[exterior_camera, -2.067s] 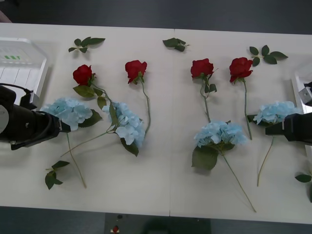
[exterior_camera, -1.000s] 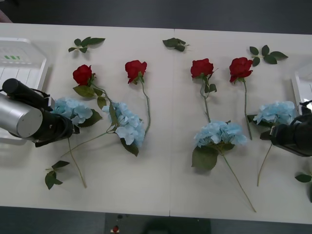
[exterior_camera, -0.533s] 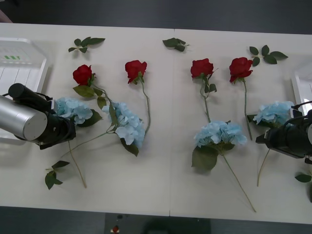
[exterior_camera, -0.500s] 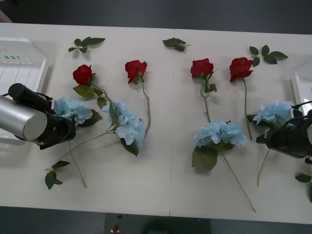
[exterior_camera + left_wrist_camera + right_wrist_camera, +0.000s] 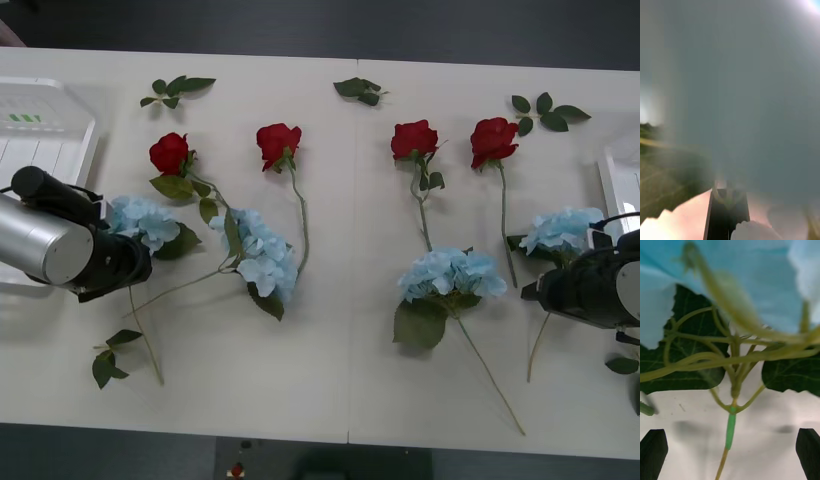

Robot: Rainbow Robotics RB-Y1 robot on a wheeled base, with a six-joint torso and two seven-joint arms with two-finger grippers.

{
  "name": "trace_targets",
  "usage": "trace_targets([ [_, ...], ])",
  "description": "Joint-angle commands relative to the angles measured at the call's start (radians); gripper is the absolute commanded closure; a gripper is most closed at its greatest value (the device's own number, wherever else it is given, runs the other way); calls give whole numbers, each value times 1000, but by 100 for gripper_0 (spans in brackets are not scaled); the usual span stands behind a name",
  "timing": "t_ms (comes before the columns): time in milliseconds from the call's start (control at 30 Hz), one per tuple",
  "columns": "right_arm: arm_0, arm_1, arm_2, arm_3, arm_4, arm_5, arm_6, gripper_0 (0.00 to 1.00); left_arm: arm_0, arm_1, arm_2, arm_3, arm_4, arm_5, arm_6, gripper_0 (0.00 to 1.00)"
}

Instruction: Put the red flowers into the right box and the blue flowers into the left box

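Several red flowers lie across the far half of the table, from the left one to the right one. Several blue flowers lie nearer. My left gripper is shut on the stem of the leftmost blue flower, just below its head, and shows in the front view as the left gripper. My right gripper is open, its black fingers either side of the stem of the rightmost blue flower. The left box is at the table's left edge. The right box is at its right edge.
Two more blue flowers lie mid-table with stems slanting toward the near edge. Loose leaf sprigs lie along the far side. Another sprig is near the front left. A leaf lies at the front right.
Both arms swung in over the outer blue flowers' stems. The leftmost blue flower's head and stem end have shifted slightly left with my left gripper. My right arm has moved a little nearer me.
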Motion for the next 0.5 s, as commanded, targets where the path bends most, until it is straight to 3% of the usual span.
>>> trace_targets([
  [33, -8, 19, -16, -1, 11, 1, -4, 9, -13, 21, 59, -79, -4, 50, 27, 100],
  [67, -8, 21, -16, -1, 11, -1, -4, 26, -15, 27, 71, -99, -6, 68, 27, 100],
  [133, -8, 21, -16, -1, 11, 1, -4, 79, -13, 52, 108, -156, -4, 122, 23, 100],
  [200, -8, 21, -16, 0, 10, 1, -6, 95, -13, 70, 140, -202, -4, 159, 23, 100],
  [233, -8, 21, -16, -1, 10, -1, -6, 100, -13, 84, 161, -231, -3, 177, 23, 100],
  [500, -8, 21, -16, -1, 8, 1, -7, 100, -13, 162, 330, -341, -32, 226, 19, 100],
])
